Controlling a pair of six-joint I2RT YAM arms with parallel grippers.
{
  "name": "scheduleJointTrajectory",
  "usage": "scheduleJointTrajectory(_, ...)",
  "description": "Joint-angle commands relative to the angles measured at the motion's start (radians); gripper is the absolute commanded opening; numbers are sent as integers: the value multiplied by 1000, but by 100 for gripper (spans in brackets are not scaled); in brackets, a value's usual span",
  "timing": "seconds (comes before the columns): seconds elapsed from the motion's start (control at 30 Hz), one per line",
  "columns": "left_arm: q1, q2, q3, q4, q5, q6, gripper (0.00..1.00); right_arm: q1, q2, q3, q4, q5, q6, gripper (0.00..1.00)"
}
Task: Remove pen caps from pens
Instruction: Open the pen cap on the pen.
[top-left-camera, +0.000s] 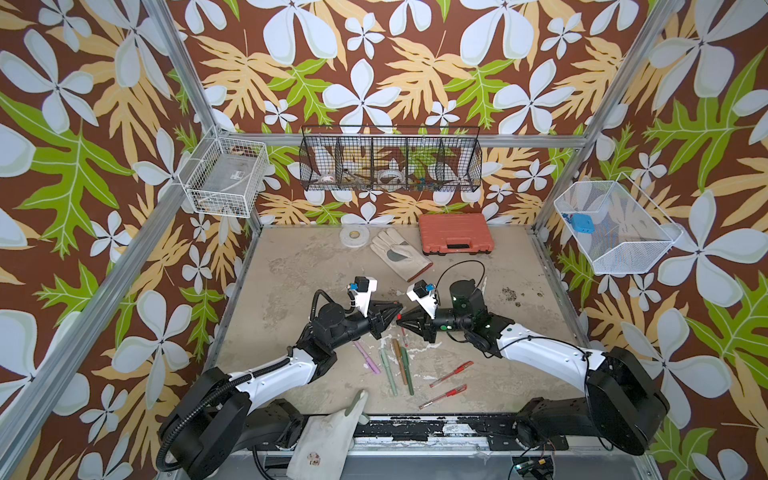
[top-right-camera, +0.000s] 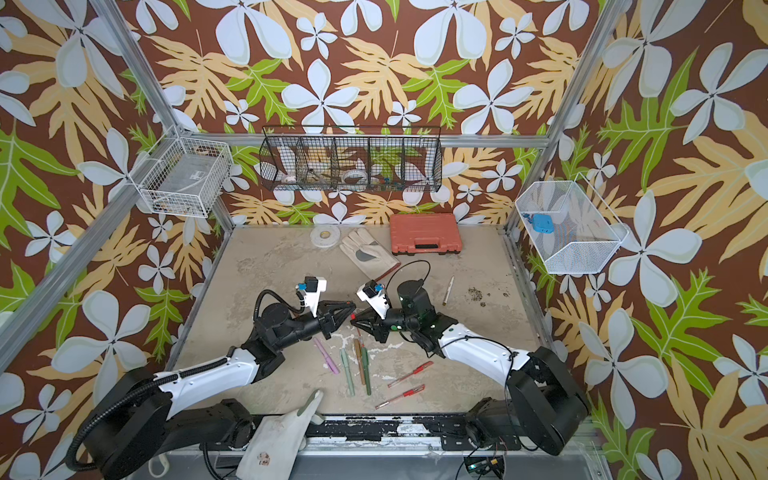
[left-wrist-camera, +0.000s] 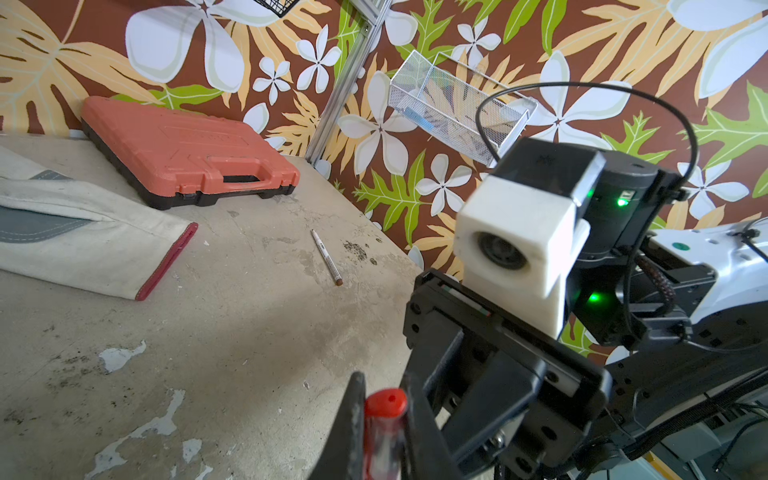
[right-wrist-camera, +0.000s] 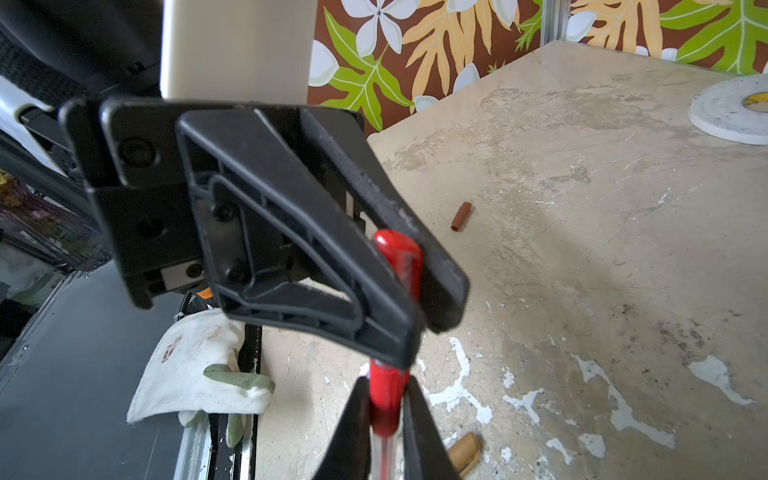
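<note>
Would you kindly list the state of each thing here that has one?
red gel pen: capped, held in midair.
left pincer: shut on that pen's cap.
right pincer: flanks the pen; grip unclear.
orange tool case: closed.
white marker: uncapped.
brown cap: off, lying loose.

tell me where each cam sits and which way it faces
Top views: high above the front edge, looking down at the table; left gripper and right gripper meet.
Left wrist: on left arm, facing the right gripper and orange case.
Right wrist: on right arm, facing the left gripper.
Shared: both wrists see the red pen.
</note>
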Motion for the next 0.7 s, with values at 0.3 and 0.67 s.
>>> scheduleJointTrajectory(0.3,2,-31,-48,127,-33,-44,4,-2,-38,-41,76,-28,7,47)
scheduleJointTrajectory(0.67,1,-16,-93,266,6,-101,3,-2,23,-53,193,-165,84,36)
